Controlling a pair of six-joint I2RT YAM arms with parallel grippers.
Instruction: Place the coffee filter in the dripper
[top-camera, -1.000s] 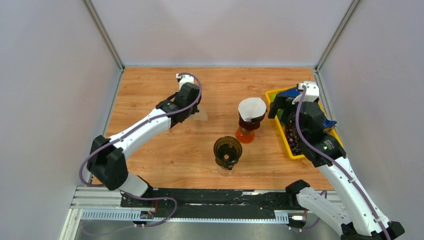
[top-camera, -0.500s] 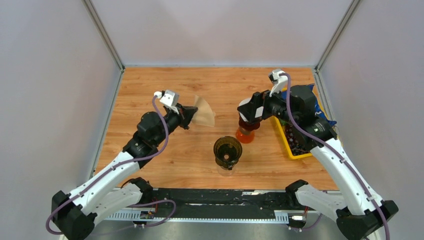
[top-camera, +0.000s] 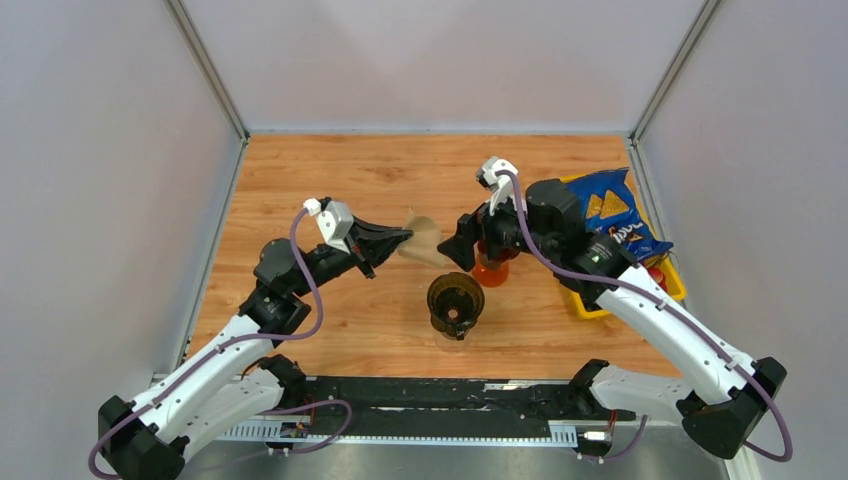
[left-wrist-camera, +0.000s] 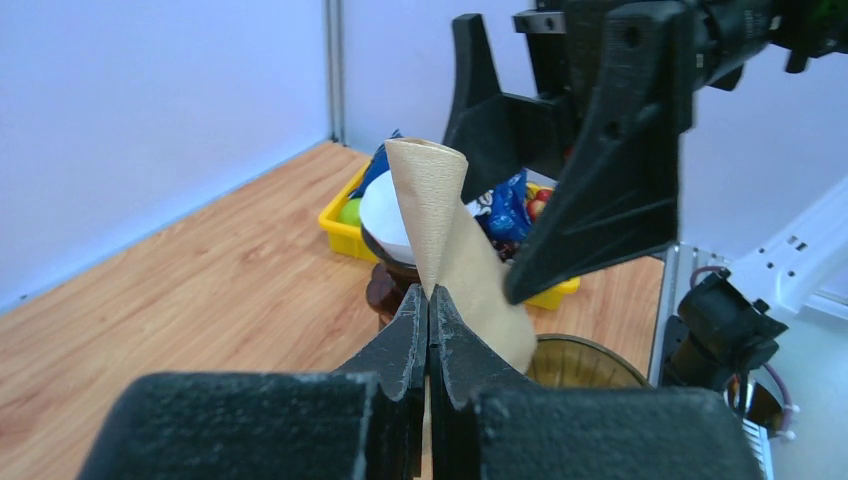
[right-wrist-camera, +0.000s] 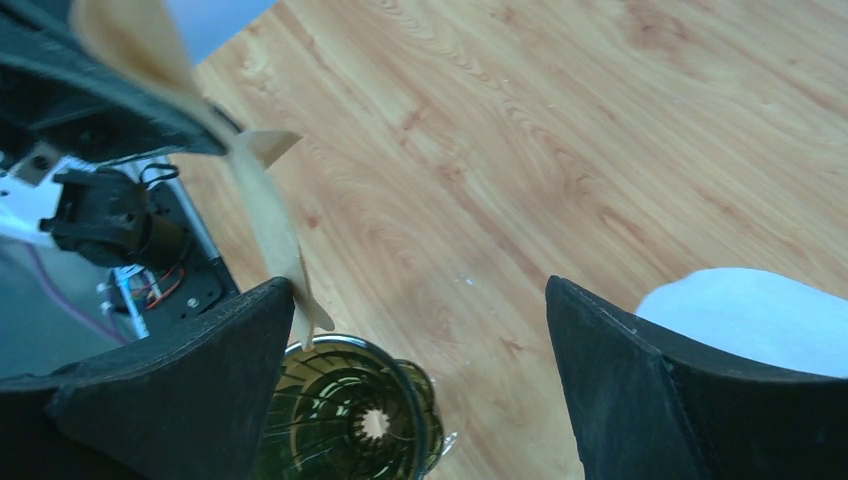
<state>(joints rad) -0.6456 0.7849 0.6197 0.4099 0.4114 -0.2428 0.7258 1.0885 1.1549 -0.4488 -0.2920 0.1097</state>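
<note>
Dripper (top-camera: 456, 303) is left unmoved near the front of the surface (top-camera: 330, 190). Since a second ago the coffee filter (top-camera: 422, 243) has been lifted higher, just beyond the dripper's rim. It is held in the air, not seated. The left claw (top-camera: 403, 239) is clamped on the filter's edge, with the arm folded back and pointed right. The right claw (top-camera: 463, 242) has been swung left off the yellow tray (top-camera: 585, 300). Its jaws are spread wide, nothing is held, and it faces the filter. The chip bag (top-camera: 610, 212) is now uncovered. The wooden surface is enclosed by pale walls (top-camera: 440, 60).
</note>
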